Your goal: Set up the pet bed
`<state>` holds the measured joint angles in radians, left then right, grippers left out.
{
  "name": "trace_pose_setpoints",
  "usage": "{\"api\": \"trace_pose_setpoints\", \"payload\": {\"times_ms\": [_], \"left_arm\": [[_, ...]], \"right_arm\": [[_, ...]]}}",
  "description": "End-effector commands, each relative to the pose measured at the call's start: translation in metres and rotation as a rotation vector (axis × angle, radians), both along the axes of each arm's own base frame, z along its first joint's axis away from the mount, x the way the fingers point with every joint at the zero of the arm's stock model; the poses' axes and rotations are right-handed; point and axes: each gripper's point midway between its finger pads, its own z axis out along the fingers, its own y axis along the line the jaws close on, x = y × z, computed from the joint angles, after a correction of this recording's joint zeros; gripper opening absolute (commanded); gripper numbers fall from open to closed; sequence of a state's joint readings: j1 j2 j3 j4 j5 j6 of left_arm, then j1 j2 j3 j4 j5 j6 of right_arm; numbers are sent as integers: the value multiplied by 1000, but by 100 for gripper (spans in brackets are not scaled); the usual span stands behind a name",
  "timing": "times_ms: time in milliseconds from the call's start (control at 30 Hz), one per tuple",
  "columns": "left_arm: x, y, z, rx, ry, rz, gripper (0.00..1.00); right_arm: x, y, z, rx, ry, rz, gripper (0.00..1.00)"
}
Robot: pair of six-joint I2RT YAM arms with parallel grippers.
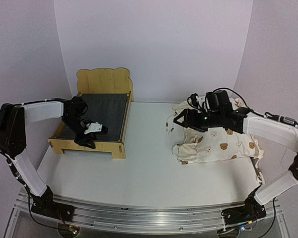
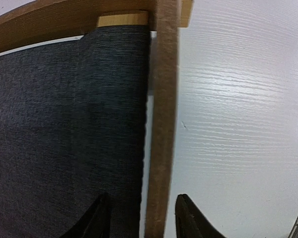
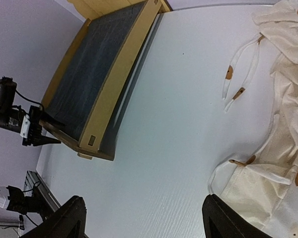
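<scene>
Left jaws straddled the near-end rail [image 2: 159, 124] of the pet bed [image 1: 103, 106] at ten o'clock, half-open, not yet pinching, likely to steady it; right jaws gaped empty over the bear-print cushion's [image 1: 223, 144] edge at three.

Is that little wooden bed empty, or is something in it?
Empty. The pet bed has a bare grey base; the bear-print cushion lies apart on the table.

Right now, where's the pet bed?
Top view: the pet bed sits left on the table, headboard away from the arms; the left gripper straddles its near-end rail.
</scene>
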<state>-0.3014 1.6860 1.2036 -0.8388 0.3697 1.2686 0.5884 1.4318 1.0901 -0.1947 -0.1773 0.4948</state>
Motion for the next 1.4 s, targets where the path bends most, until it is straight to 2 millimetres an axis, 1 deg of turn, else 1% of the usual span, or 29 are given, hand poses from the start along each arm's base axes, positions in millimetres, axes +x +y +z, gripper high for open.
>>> {"api": "trace_pose_setpoints", "payload": {"times_ms": [0,100,167,300,333,433,533,667,767,867,967,1067,1167,1200,1300,1367], "left_arm": [[9,-3,-8,15,4,-3,36],[4,-3,-14,28,18,-14,22],[1,-4,-14,26,13,-16,15],[-11,0,-17,37,10,-38,3],[-13,1,-17,40,7,-40,0],[-14,2,-13,35,-16,-22,0],[-4,-1,6,-4,-98,19,0],[12,-2,41,-48,-289,43,0],[24,1,65,-54,-380,81,0],[37,1,96,-74,-478,106,0],[47,-1,123,-99,-541,124,0],[47,-3,137,-108,-532,124,0],[31,-3,139,-115,-507,98,0],[23,-2,132,-112,-487,87,0],[-11,4,103,-85,-409,51,0],[-30,9,85,-76,-366,40,0]], "right_arm": [[5,34,16,23,-76,65,82],[4,48,9,22,-66,86,82],[4,56,5,26,-61,99,82],[3,65,4,31,-72,114,83],[4,66,3,30,-72,114,83],[4,67,0,28,-75,114,83],[2,69,-1,28,-71,120,83],[2,69,-3,21,-75,119,83],[1,69,-5,18,-74,119,83],[2,69,-5,16,-76,119,83],[1,71,-4,19,-79,123,83],[0,75,1,29,-83,129,83],[-3,77,6,36,-88,123,83],[-5,77,6,36,-86,115,83],[-9,79,3,34,-70,85,82],[-13,85,-1,32,-52,70,82]]}}
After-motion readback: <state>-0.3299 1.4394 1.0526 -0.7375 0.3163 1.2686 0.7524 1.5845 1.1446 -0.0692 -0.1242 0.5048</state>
